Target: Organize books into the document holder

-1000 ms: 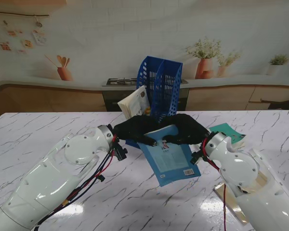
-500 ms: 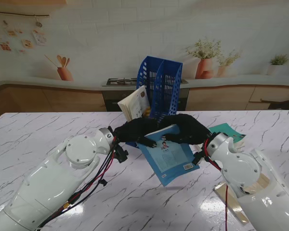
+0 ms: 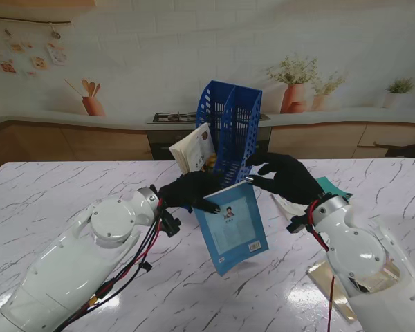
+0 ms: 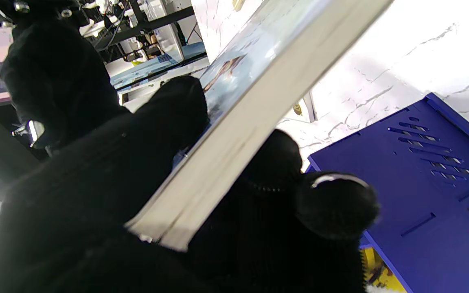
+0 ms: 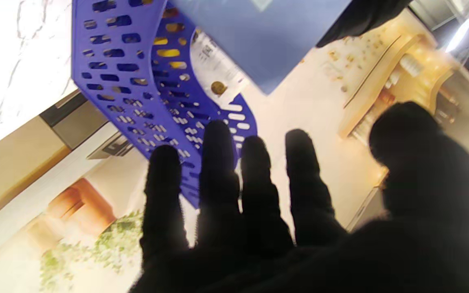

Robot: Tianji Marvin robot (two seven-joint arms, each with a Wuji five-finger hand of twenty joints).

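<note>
From the stand, a light blue book is held off the marble table by its upper left corner in the left hand, just in front of the blue document holder. The right hand is spread and holds nothing, its fingertips just beside the book's upper right corner.

In the left wrist view, the book's page edge is clamped between thumb and fingers.

In the right wrist view, the spread fingers are seen apart from the book and holder.
</note>
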